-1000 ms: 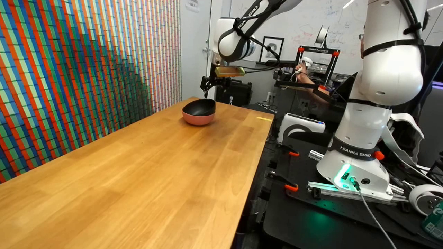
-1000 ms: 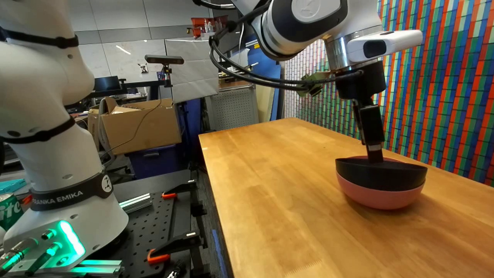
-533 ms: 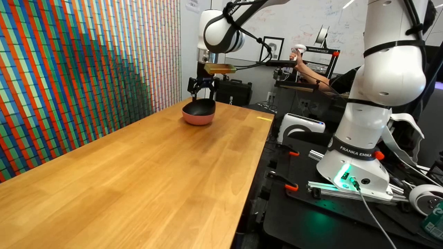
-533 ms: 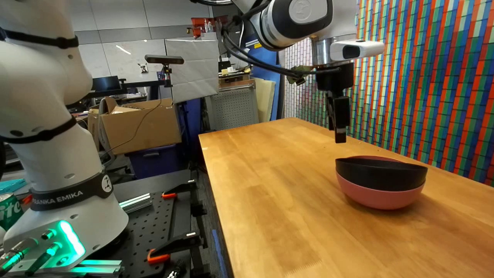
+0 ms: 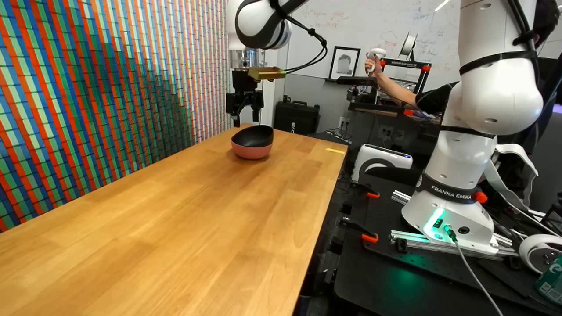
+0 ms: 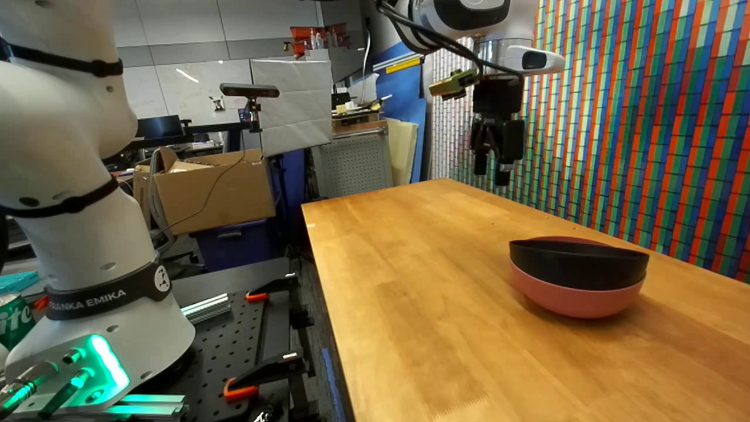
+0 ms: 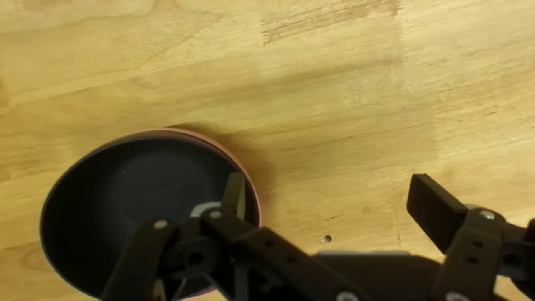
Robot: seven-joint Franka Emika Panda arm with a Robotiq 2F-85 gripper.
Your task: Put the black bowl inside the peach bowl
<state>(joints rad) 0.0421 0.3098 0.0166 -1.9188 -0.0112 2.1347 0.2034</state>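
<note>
Striped multicoloured wall (image 5: 101,74), 10 o'clock of view centre in an exterior view, runs along the long wooden bench (image 5: 175,219). Robot arm (image 5: 496,96): base at 4 o'clock there, upper links over the bench. Person (image 5: 432,98) in the background, 2 o'clock, white controller (image 5: 377,53) raised. Cardboard box (image 6: 214,187), 9 o'clock in an exterior view. Black case (image 5: 297,117) beyond the bench end, 1 o'clock; white unit (image 5: 382,162) beside the bench, 3 o'clock.

End effector (image 6: 491,171) above the bench, apart from both bowls, at 11 o'clock from them in an exterior view. Fingers (image 7: 434,209) spread wide, bench surface showing between them.

Peach bowl (image 6: 577,302) upright on bench, 4 o'clock. Black bowl (image 6: 577,266) inside it, tilted, near wall sticking up over the peach rim and hiding its own inside from that side. Wrist view: both at 8 o'clock, peach rim visible round the black one from 12 to 3; one finger and its linkage block the 3-to-6 part.

Small stuff: orange-tipped clamps (image 6: 266,370), 7 to 8 o'clock; green can (image 6: 16,319), 8 o'clock, cut by the view edge; yellow strip (image 5: 335,150) on bench, 3 o'clock; dark round spot (image 7: 327,238) on bench, 5 o'clock.
</note>
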